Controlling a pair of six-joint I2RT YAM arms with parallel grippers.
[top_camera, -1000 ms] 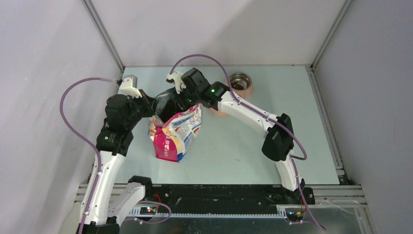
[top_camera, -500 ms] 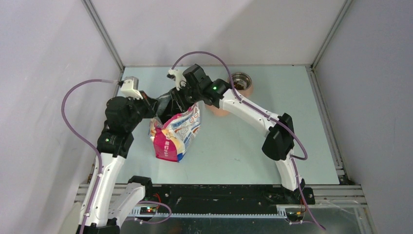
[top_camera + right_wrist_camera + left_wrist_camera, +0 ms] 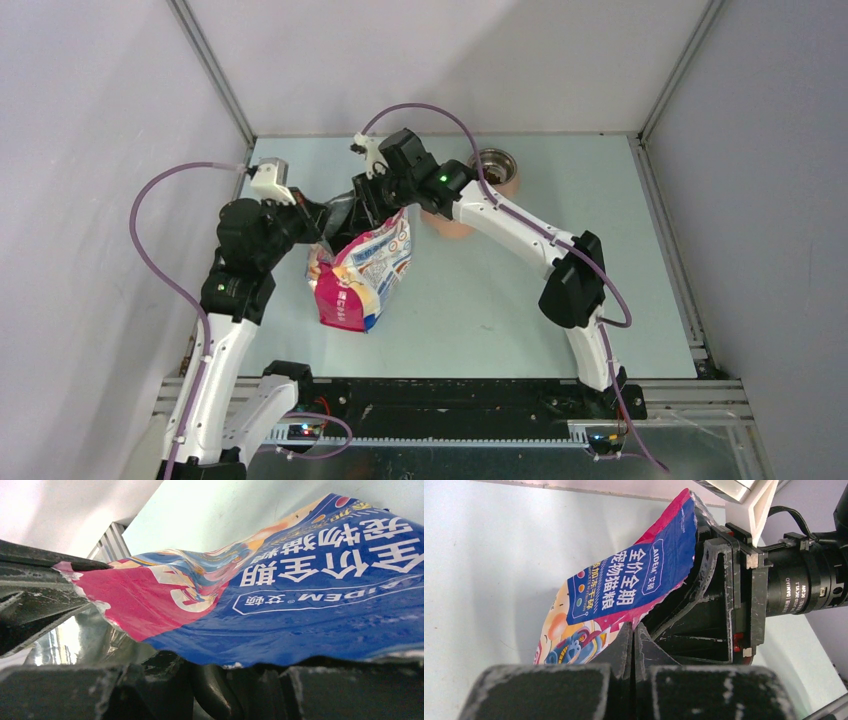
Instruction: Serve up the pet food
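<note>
The printed pink, white and blue bag (image 3: 360, 270) stands tilted on the table. My left gripper (image 3: 325, 220) is shut on the torn top edge of the bag (image 3: 624, 580), its fingertips (image 3: 634, 630) pressed together on the foil. My right gripper (image 3: 372, 205) reaches into the bag's mouth from behind. In the right wrist view a dark rounded handle (image 3: 212, 687) sits between its jaws, under the bag's blue panel (image 3: 300, 605). The scoop's bowl is hidden inside the bag. Some brown pet food (image 3: 488, 173) shows in the metal bowl (image 3: 497, 160) at the back.
A peach-coloured round dish (image 3: 450, 226) lies partly under the right forearm, just right of the bag. The booth's walls close in the table on the left, back and right. The right arm's elbow (image 3: 572, 285) hangs over the table's right half.
My right gripper has drawn slightly up and toward the back at the bag's mouth. The left wrist has shifted a little right, with the bag's top following.
</note>
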